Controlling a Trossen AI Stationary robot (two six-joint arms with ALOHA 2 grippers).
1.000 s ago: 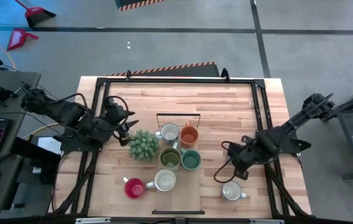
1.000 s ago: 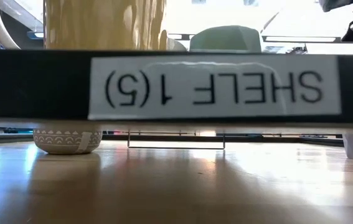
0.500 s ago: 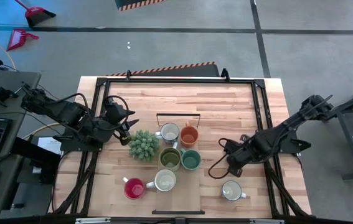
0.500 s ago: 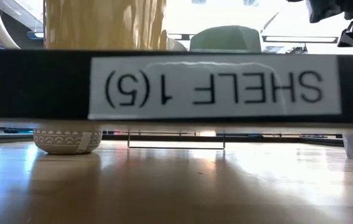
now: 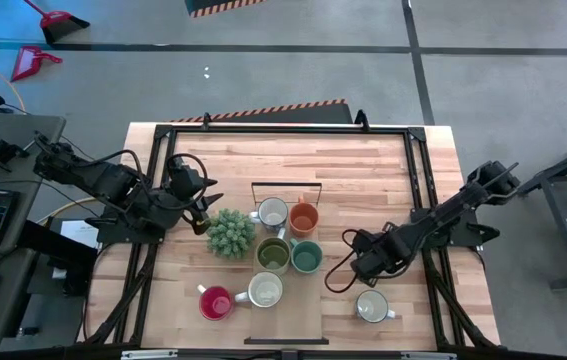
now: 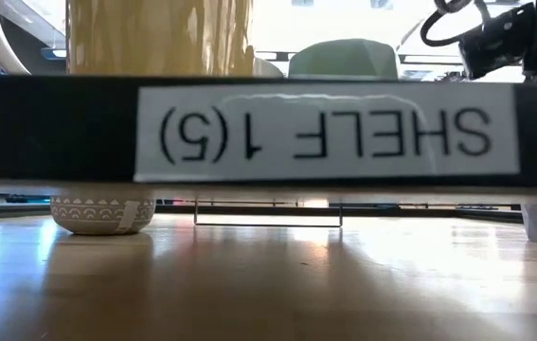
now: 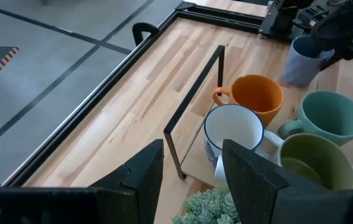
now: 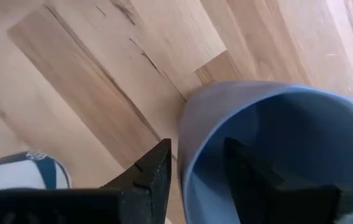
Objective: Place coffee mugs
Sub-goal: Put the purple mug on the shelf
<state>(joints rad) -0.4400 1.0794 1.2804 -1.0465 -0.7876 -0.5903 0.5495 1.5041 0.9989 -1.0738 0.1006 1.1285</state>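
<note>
High view: the right gripper (image 5: 361, 266) was seen low over the pale butcher-block wooden table (image 5: 363, 170), well right of the flat wooden shelf board (image 5: 285, 318) with its thin black wire frame. On or beside the board, a glossy orange ceramic mug (image 5: 304, 217), an olive green mug (image 5: 273, 255), a teal green mug (image 5: 306, 257), a red mug (image 5: 215, 302) and a cream-white mug (image 5: 264, 290) were grouped. Another cream-white mug (image 5: 371, 307) stood just beside the right arm's looped cable, which could be snagged. The left gripper (image 5: 203, 208) was parked by the spiky green potted plant (image 5: 230, 233). Low view: most was hidden by a black bar, and the rounded base of a patterned white-grey mug (image 6: 102, 213) could be made out. Left wrist view: the left fingers were spread with nothing between them, and the smooth blue-grey ceramic mug (image 7: 297, 62) was seen upright on the table under the other arm. Right wrist view: the right fingers were parted, one outside and one inside the mug's thin rounded wall, with gaps on both sides, so nothing was clamped. Were the fingers closed off-centre or lifted too early, the slick glazed wall could probably be nudged and the mug tipped.
</note>
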